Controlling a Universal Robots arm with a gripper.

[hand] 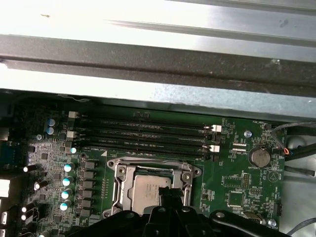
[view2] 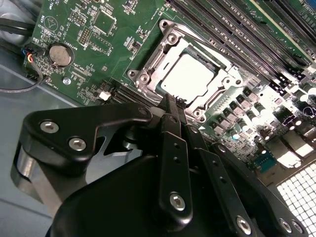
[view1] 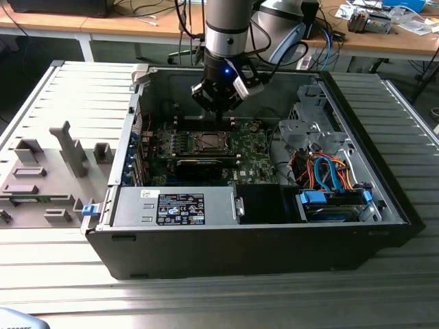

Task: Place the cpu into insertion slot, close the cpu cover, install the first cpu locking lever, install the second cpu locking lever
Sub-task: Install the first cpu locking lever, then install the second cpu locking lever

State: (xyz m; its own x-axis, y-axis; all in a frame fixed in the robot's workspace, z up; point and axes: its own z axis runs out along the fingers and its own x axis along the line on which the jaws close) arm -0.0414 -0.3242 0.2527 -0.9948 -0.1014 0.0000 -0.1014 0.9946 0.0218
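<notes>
While the exterior view shows it small, I see the cpu (view2: 190, 74) seated under the cpu cover (view2: 148, 66) in both wrist views. My gripper (view2: 170, 101) hangs just above, jaws clenched on nothing.

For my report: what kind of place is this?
Probably a robotics lab or test bench: an open computer case lies on a metal table, the gripper hangs over its motherboard, and cluttered wooden desks stand behind.

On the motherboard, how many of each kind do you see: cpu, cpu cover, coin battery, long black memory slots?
cpu: 1
cpu cover: 1
coin battery: 1
long black memory slots: 8
Total: 11
</notes>
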